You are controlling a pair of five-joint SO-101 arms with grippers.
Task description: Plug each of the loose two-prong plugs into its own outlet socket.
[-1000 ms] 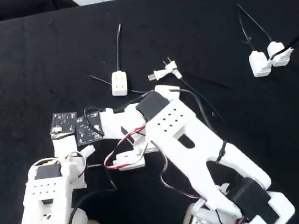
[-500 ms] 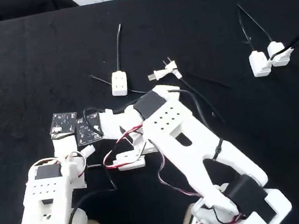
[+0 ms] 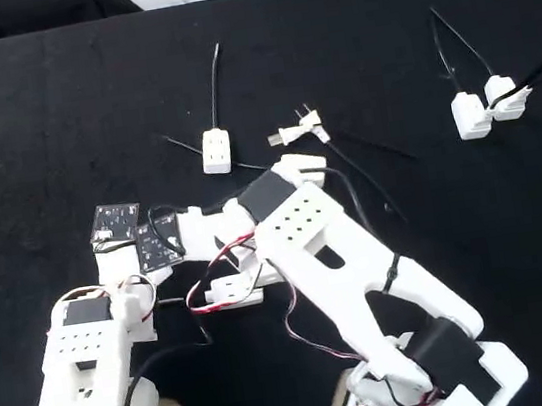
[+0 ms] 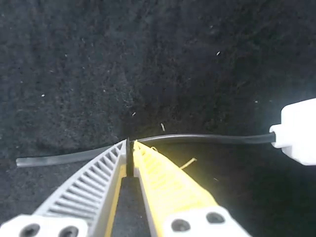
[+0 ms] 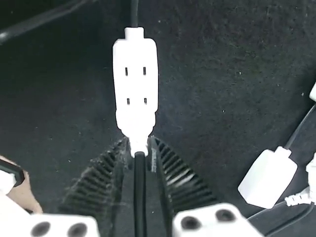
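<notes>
Nearest the arms, the left gripper (image 4: 129,145) has its claw pressed together, the tips right at a thin cable (image 4: 207,138) that runs to a white body (image 4: 301,137). I can't tell if the tips actually touch the cable. The right gripper (image 5: 139,148) looks like it's pinching the near end of the outlet socket (image 5: 136,84), with a dark finger on each side of the little nub. In the high view that outlet socket (image 3: 215,151) sits at about 7 o'clock from the middle of the black table (image 3: 37,115). The loose plug (image 3: 297,133) is well away from it at its 1 o'clock, prongs bare, not in anything yet. Way out at 2 o'clock there's a white pair (image 3: 485,107) that looks already mated. Handling-wise, I'd guess these are featherweight hard plastic: stiff prongs, slick little bodies, and springy cords that'll tug them off line. So I'd grab the plug by the flat sides of its body behind the prongs, never by the cord, and keep the socket pinned or it'll just skate on the cloth. The right wrist view gives you the socket's four slots in two pairs, which you need for lining up the prongs. The high view gives you the plug-to-socket layout instead.
</notes>
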